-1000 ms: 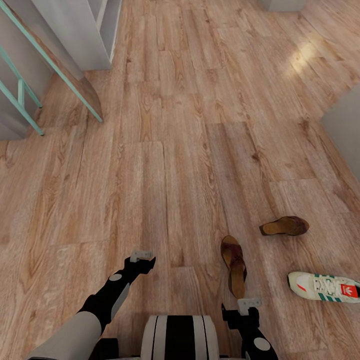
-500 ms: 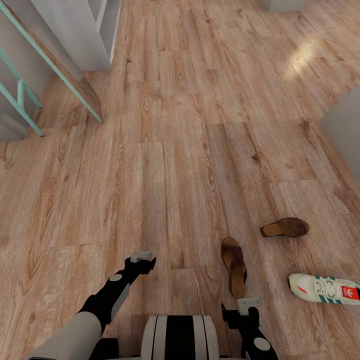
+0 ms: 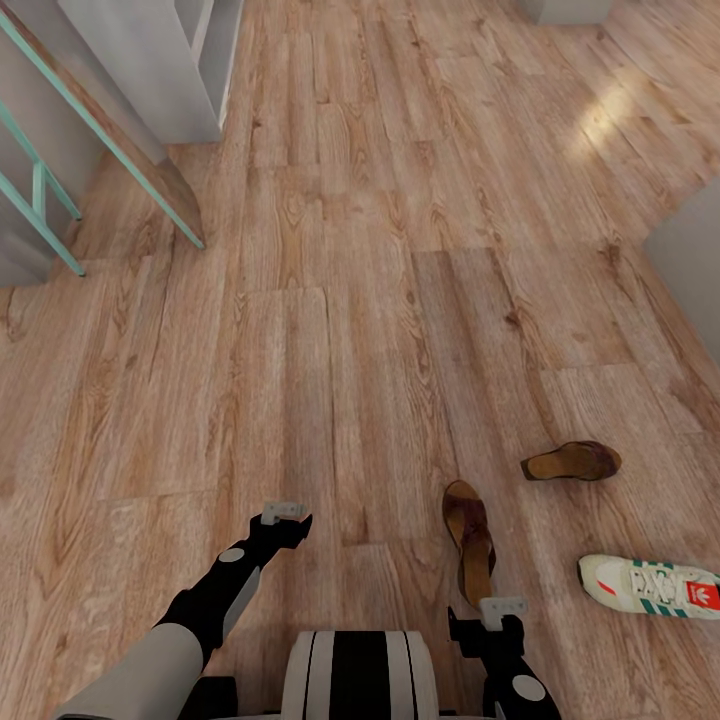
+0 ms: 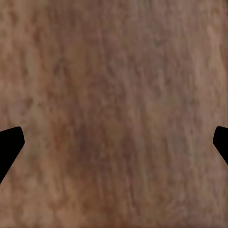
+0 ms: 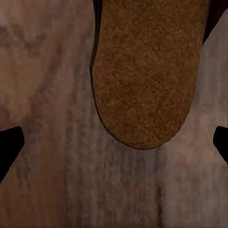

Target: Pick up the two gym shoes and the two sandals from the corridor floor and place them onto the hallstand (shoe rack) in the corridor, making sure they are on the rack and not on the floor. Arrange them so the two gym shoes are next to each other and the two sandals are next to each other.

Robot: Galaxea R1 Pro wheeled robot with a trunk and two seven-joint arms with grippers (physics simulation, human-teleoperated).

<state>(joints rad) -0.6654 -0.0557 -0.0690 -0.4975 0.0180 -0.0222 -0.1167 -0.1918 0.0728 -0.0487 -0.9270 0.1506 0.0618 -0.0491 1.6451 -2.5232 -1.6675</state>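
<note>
One dark brown sandal [image 3: 468, 540] lies lengthwise on the corridor floor [image 3: 330, 380], just ahead of my right gripper [image 3: 500, 610]. In the right wrist view its tan footbed [image 5: 142, 71] ends between the wide-apart fingers of the open, empty right gripper [image 5: 114, 147]. The other sandal [image 3: 572, 461] lies crosswise further right. A cream-white gym shoe [image 3: 650, 586] with green stripes lies at the right edge. My left gripper [image 3: 285, 515] hangs open over bare planks [image 4: 114, 95], far left of the shoes.
A pale grey-white unit [image 3: 165, 70] stands at the far left; I cannot tell whether it is the hallstand. Teal-framed furniture [image 3: 60, 180] sits beside it. A grey block [image 3: 690, 270] juts in at the right edge.
The whole head picture has shifted a little, so the shoes sit slightly lower in it: the camera moved. Both arms keep their pose and both grippers stay open.
</note>
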